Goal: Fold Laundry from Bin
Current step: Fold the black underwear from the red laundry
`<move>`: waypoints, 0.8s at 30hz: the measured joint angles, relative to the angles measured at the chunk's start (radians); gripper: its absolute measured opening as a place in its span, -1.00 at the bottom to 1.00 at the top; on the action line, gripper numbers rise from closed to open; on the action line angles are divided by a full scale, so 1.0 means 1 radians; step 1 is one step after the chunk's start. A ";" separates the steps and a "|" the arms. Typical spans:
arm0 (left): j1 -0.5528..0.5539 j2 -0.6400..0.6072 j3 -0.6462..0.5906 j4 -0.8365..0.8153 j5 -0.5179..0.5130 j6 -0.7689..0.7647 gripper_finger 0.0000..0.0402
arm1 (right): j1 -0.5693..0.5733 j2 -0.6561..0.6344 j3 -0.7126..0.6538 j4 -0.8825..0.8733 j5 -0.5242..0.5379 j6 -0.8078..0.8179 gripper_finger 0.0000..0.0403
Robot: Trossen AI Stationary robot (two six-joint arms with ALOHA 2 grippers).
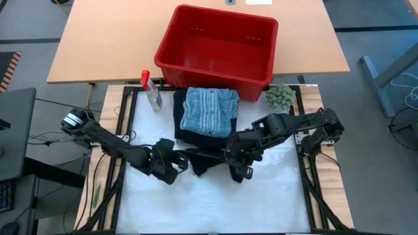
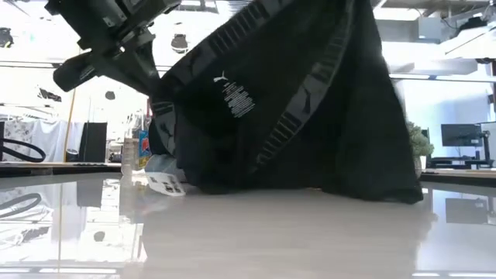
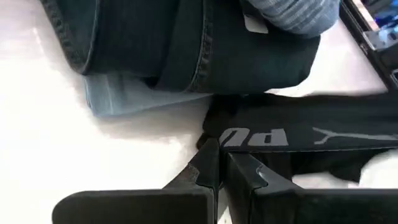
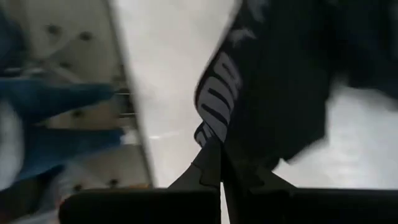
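Observation:
A black garment (image 1: 204,160) with a lettered waistband hangs spread between my two grippers over the white mat (image 1: 209,202). My left gripper (image 1: 181,162) is shut on it at the left and my right gripper (image 1: 234,164) at the right. In the low view the black garment (image 2: 310,101) fills the middle, its lower edge on the table. Behind it lies a folded stack: a dark denim garment (image 1: 186,124) under a light blue one (image 1: 209,111). The red bin (image 1: 219,46) stands beyond the stack. My left gripper pinches the black garment's lettered waistband (image 3: 249,138) between its two shut fingers (image 3: 208,167), slanting down. The band runs on from the fingers, drawn out straight. The cloth hangs below the hold, its lower edge (image 2: 232,188) on the table. My right gripper pinches the same waistband farther along (image 4: 214,118) between its two shut fingers (image 4: 211,163), coming steeply from above. The black cloth hangs below and beside the fingers. One layer or several, I cannot tell.
A small clear spray bottle (image 1: 151,91) with a red top stands left of the stack, and a fuzzy green ball (image 1: 279,96) sits right of it, by the bin's corner. A black frame (image 1: 307,170) borders the mat on both sides.

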 joint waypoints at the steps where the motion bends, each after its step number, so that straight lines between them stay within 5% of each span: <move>1: -0.010 -0.004 -0.002 0.030 -0.007 0.001 -1.00 | 0.006 0.000 0.000 0.030 -0.036 -0.003 -0.88; 5: -0.066 -0.085 -0.003 0.235 -0.069 0.160 -1.00 | 0.056 -0.003 0.000 0.066 -0.119 -0.045 -0.88; 9: -0.114 -0.207 -0.001 0.625 -0.004 0.639 -1.00 | 0.093 -0.006 0.001 -0.028 0.074 -0.020 -0.88; 11: -0.122 -0.266 0.002 0.699 0.011 0.748 -1.00 | 0.089 0.003 0.001 -0.046 0.079 0.024 -0.88; 14: -0.106 -0.334 0.000 0.453 -0.103 0.641 -1.00 | 0.101 0.010 0.000 0.122 -0.026 -0.036 -0.88; 18: -0.058 -0.351 -0.003 0.192 -0.068 0.420 -1.00 | 0.121 -0.013 0.037 0.147 0.152 0.005 -0.89; 22: -0.053 -0.349 -0.001 0.034 -0.054 0.331 -1.00 | 0.123 -0.011 0.054 0.170 0.046 -0.033 -0.89; 24: -0.030 -0.330 -0.001 -0.039 -0.024 0.285 -1.00 | 0.123 -0.004 0.049 0.117 0.170 -0.007 -0.89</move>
